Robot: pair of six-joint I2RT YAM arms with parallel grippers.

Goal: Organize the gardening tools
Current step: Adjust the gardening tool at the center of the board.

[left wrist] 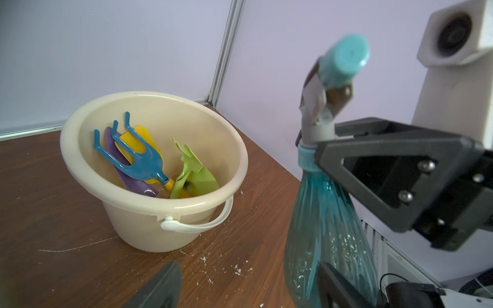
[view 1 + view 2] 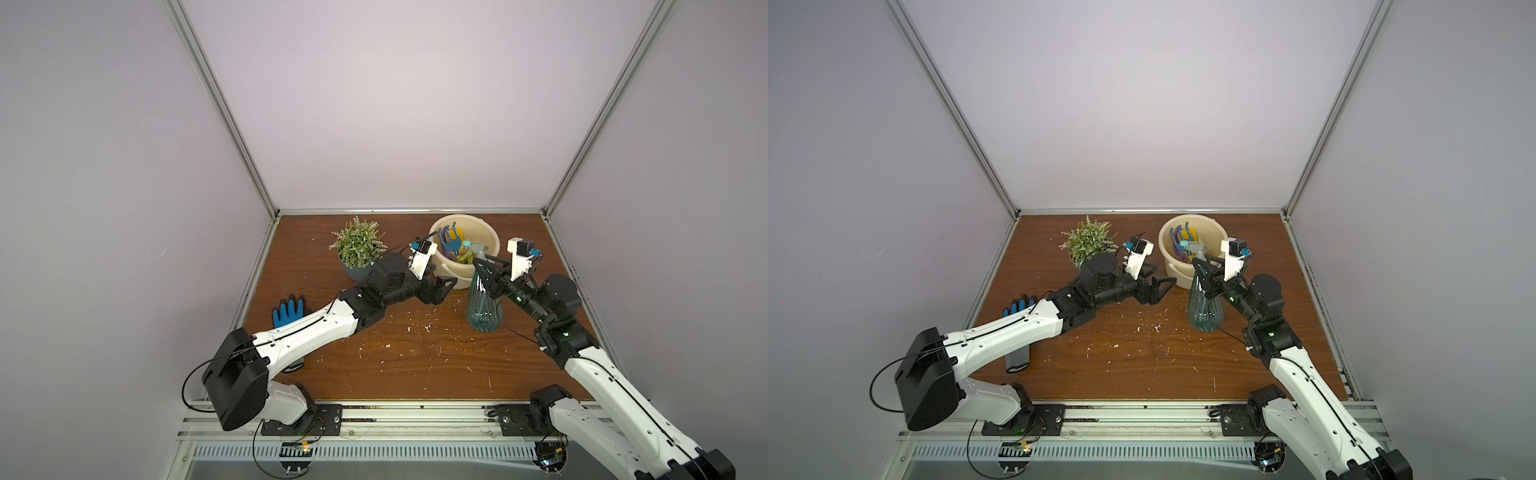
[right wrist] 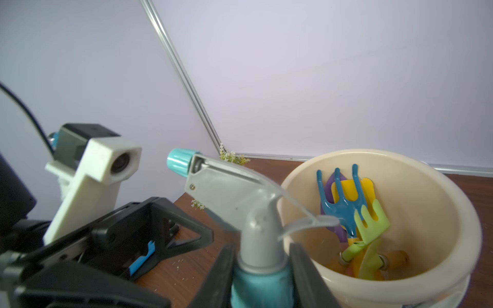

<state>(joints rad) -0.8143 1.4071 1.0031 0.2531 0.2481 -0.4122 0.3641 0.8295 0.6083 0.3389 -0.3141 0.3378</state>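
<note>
Gripping spray bottle by the neck with right fingers, beside the bucket. Holding nothing with left fingers, spread wide.

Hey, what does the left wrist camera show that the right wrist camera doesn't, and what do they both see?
Only the left wrist view shows the ribbed teal body of the spray bottle. Only the right wrist view shows the potted plant sprigs. Both show the cream bucket holding the blue fork and lime tools, with the right gripper shut on the bottle's neck.
</note>
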